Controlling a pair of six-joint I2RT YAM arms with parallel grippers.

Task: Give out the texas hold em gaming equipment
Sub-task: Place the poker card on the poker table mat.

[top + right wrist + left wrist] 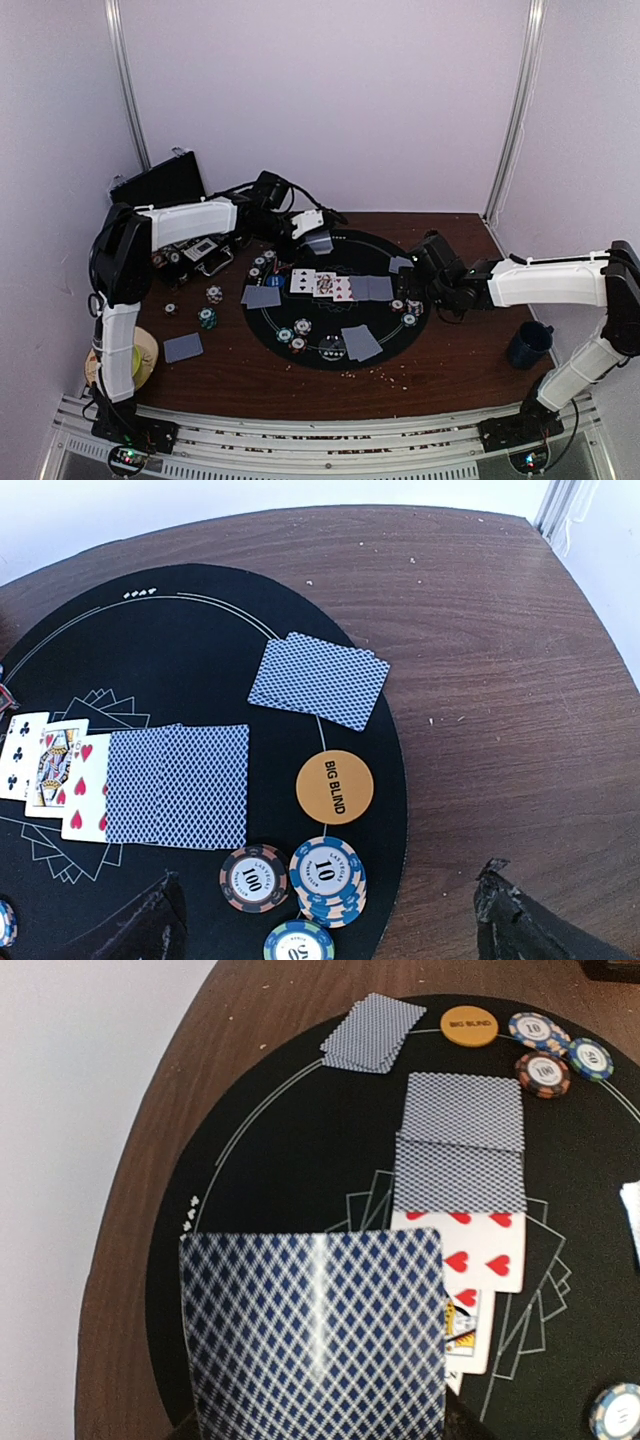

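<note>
My left gripper (312,232) hovers over the back of the black round mat (390,322), shut on a blue-backed playing card (312,1335) that hides its fingers. Below it lies the board row: two face-down cards (462,1140), then a hearts card (475,1252) and a king (466,1332). My right gripper (330,930) stands open above the mat's right edge, over the orange BIG BLIND disc (334,787), a 100 chip (253,878), a stack of 10 chips (328,875) and a 50 chip (298,943). A face-down card pair (318,680) lies beyond the disc.
The black case (165,185) stands open at the back left, with chips in its tray (200,255). Loose chip stacks (207,318) and a face-down card (183,347) lie on the wood left of the mat. A dark blue mug (528,345) stands at the right.
</note>
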